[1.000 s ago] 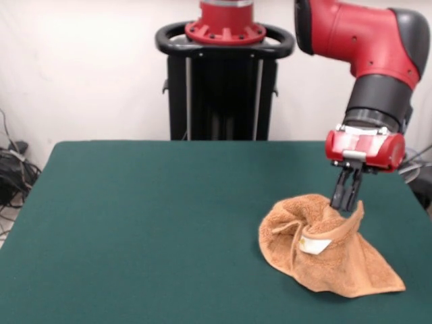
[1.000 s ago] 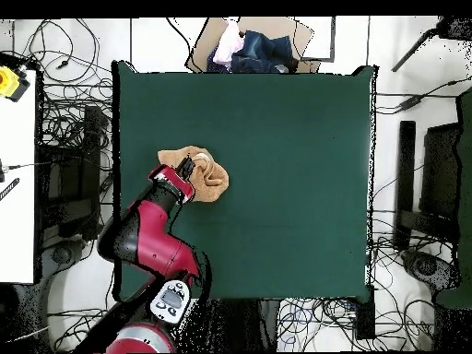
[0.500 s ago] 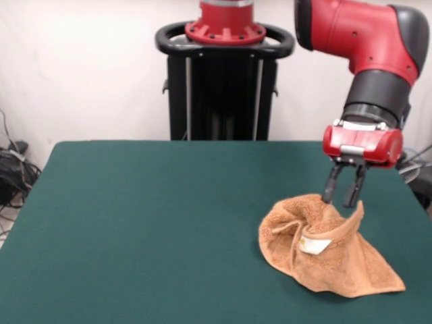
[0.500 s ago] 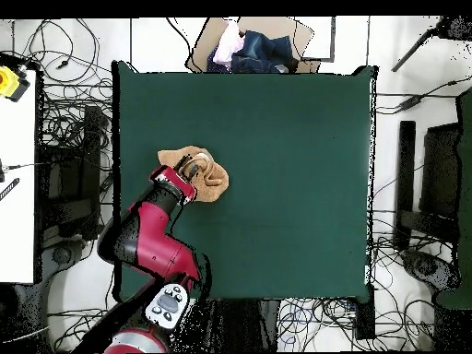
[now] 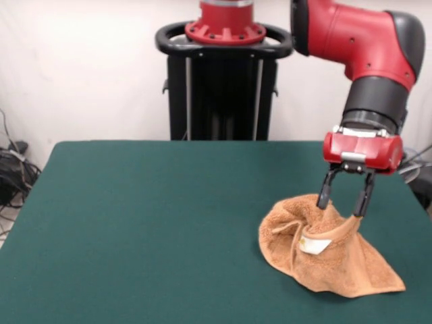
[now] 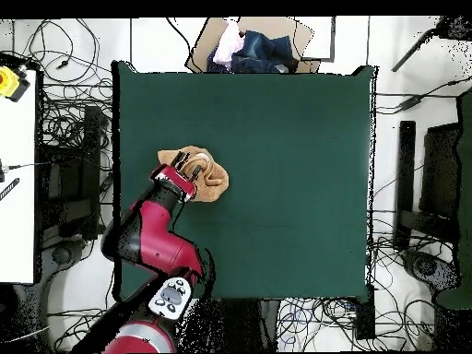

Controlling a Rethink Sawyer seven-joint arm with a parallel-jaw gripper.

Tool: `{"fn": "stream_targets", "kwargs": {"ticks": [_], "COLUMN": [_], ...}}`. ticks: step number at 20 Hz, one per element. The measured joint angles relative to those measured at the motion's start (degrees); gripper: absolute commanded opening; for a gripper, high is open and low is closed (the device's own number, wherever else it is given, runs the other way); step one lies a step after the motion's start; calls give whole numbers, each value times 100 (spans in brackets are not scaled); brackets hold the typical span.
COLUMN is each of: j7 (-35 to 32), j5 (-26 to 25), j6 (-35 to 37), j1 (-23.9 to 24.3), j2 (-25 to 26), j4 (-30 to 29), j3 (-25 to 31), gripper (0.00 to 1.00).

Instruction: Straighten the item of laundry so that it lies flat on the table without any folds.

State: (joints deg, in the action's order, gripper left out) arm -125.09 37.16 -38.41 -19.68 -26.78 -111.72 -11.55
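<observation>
The orange-tan terry towel [image 5: 322, 251] lies crumpled in a heap with folds at the right side of the dark green table [image 5: 148, 223]. A small white tag [image 5: 314, 245] shows on its front. My gripper [image 5: 343, 202] is open, its two fingers straddling the raised top ridge of the towel, holding nothing. In the overhead view the towel [image 6: 205, 175] lies near the table's left edge, with the gripper [image 6: 189, 169] over it.
The robot's black pedestal [image 5: 224, 81] stands behind the table's far edge. A cardboard box with clothes [image 6: 251, 46] sits beyond the table's top edge in the overhead view. Cables lie on the floor around the table.
The gripper was shut near the towel's top ridge, then opened. The ridge looks the same. The arm stayed almost in place.
</observation>
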Motion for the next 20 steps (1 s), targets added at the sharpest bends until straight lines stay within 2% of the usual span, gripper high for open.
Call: {"fn": "stream_targets", "kwargs": {"ticks": [7, 20], "j7": [0, 0], "j5": [-235, -359], "j6": [-1, 0], "j1": [88, 212], "j2": [121, 192], "j4": [103, 263], "j3": [0, 40], "gripper": [100, 100]}}
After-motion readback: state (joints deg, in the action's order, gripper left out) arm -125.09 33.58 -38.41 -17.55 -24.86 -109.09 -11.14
